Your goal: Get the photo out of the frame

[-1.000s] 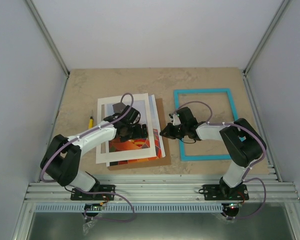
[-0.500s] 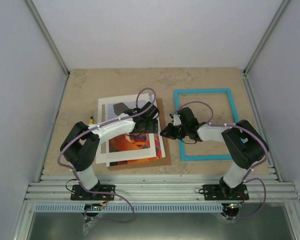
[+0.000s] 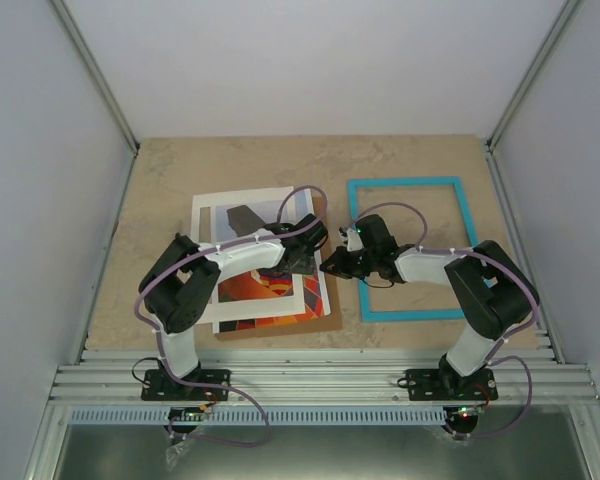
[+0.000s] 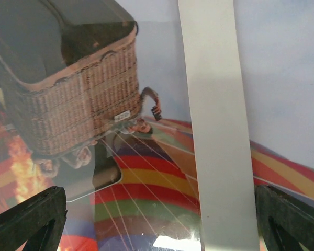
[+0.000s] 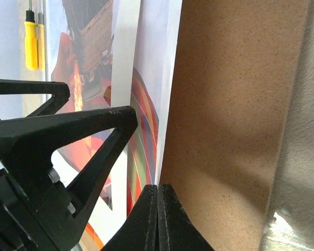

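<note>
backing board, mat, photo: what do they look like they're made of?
Backing board: probably fibreboard or thick card. It is matte brown with a fine speckled grain.
Mat: white card by the look of it, with a matte, even surface.
Photo: printed paper, seemingly glossy, since pale reflections lie across the balloon colours.

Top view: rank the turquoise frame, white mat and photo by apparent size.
1. turquoise frame and white mat: about alike, not ranked.
2. photo: least showing, though mat and left arm cover much of it, so unsure.

frame (image 3: 405, 183): turquoise | photo (image 4: 146, 198) — orange-red, rainbow stripes | mat (image 4: 214, 130): white | board (image 5: 235, 104) — brown
</note>
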### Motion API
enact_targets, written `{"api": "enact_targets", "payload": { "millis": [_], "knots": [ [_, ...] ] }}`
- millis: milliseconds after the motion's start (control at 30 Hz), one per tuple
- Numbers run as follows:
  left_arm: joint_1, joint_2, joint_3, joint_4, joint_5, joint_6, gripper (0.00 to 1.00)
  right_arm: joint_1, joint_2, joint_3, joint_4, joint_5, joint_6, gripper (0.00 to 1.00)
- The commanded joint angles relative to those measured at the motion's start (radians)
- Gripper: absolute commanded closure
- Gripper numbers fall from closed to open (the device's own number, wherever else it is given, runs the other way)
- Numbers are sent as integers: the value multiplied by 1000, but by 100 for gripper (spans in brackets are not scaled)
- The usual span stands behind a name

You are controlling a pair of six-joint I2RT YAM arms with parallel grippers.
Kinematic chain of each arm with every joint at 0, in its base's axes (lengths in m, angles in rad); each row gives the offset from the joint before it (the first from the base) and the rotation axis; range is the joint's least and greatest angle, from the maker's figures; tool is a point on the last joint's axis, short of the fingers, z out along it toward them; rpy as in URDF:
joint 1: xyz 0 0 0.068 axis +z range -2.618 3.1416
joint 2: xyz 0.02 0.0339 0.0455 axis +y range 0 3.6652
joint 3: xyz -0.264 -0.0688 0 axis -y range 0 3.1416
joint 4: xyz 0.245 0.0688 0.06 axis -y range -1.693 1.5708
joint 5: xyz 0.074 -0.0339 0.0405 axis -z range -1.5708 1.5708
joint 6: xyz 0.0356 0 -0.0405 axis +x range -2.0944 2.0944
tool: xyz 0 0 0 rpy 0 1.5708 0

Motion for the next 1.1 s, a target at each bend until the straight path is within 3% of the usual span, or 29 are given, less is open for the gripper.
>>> {"api": "enact_targets", "payload": {
  "millis": [0, 200, 467, 733, 1067],
  "knots": [
    [-4, -6, -2, -39, -73, -18, 0, -5, -28, -9, -3, -17, -26, 100],
    [3, -30, -51, -34, -73, -27, 0, -29, -42, -28, -12, -12, -44, 100],
    [19, -63, -139, 79, 112, -41, 0, -45, -28, -38, 17, -38, -57, 100],
    [19, -77, -153, 99, 164, -39, 0, -54, 27, -14, 54, -61, -58, 82],
    [19, -85, -173, 108, 190, -37, 0, -63, 114, 57, 109, -106, -58, 79]
  ]
}}
